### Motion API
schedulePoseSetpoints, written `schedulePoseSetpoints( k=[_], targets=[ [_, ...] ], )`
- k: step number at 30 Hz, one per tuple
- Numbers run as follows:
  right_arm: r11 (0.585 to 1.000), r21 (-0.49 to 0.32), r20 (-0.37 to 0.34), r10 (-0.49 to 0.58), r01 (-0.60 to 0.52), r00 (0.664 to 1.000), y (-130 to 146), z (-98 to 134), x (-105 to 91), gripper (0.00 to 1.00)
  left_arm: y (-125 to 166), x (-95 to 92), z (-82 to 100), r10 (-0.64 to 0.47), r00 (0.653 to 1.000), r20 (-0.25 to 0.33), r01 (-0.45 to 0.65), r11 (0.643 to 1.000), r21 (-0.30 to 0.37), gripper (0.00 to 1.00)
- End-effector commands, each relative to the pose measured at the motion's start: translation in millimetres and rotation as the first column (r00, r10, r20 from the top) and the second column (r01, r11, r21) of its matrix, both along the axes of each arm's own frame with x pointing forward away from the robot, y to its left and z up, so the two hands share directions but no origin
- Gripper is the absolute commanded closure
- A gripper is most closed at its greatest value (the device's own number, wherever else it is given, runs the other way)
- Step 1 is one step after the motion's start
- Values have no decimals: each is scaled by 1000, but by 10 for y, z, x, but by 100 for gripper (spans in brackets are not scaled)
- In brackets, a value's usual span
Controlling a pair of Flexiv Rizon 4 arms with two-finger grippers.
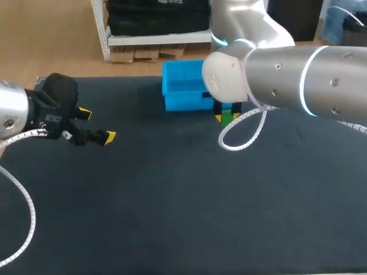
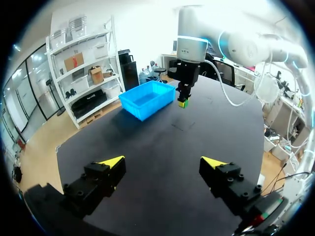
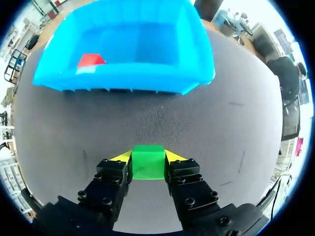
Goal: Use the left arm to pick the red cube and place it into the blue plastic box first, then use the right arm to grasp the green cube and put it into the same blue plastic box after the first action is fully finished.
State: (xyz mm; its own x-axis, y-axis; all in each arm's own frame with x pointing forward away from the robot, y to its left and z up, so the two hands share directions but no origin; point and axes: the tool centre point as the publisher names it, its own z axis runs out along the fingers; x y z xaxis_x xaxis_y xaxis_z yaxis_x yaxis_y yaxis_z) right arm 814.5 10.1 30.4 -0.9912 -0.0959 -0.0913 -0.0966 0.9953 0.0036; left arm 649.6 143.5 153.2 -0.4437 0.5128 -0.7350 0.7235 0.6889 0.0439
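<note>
The red cube (image 3: 91,60) lies inside the blue plastic box (image 3: 199,59). Just beside the box, the right gripper (image 3: 147,157) is clamped on the green cube (image 3: 148,166), a finger on each side. The left gripper (image 2: 162,163) is well apart from the box, jaws spread wide.

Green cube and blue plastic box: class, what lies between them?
Nothing: in the right wrist view only bare table shows between the green cube, held by the right gripper, and the blue plastic box.
</note>
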Motion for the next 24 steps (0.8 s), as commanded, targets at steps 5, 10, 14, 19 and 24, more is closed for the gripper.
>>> schedulePoseSetpoints(
  k=[5, 10, 14, 19, 24],
  targets=[
    [1000, -1, 70, 7, -7, 998, -47, 446, -66, 100, -29, 10, 10, 8, 1000, -5, -8, 1000, 11, 0],
    [1000, -1, 99, 18, -18, 995, -61, 726, -30, 100, -29, 10, 10, 8, 1000, -5, -8, 1000, 11, 0],
    [1000, 6, 113, 29, -30, 993, -60, 907, -10, 100, -29, 10, 10, 8, 1000, -5, -8, 1000, 11, 0],
    [999, 18, 153, 44, -47, 987, -26, 1146, -15, 100, -29, 10, 10, 8, 1000, -5, -8, 1000, 11, 0],
    [998, 3, 182, 58, -60, 982, 2, 1309, -44, 100, -29, 10, 10, 8, 1000, -5, -8, 1000, 11, 0]
  ],
)
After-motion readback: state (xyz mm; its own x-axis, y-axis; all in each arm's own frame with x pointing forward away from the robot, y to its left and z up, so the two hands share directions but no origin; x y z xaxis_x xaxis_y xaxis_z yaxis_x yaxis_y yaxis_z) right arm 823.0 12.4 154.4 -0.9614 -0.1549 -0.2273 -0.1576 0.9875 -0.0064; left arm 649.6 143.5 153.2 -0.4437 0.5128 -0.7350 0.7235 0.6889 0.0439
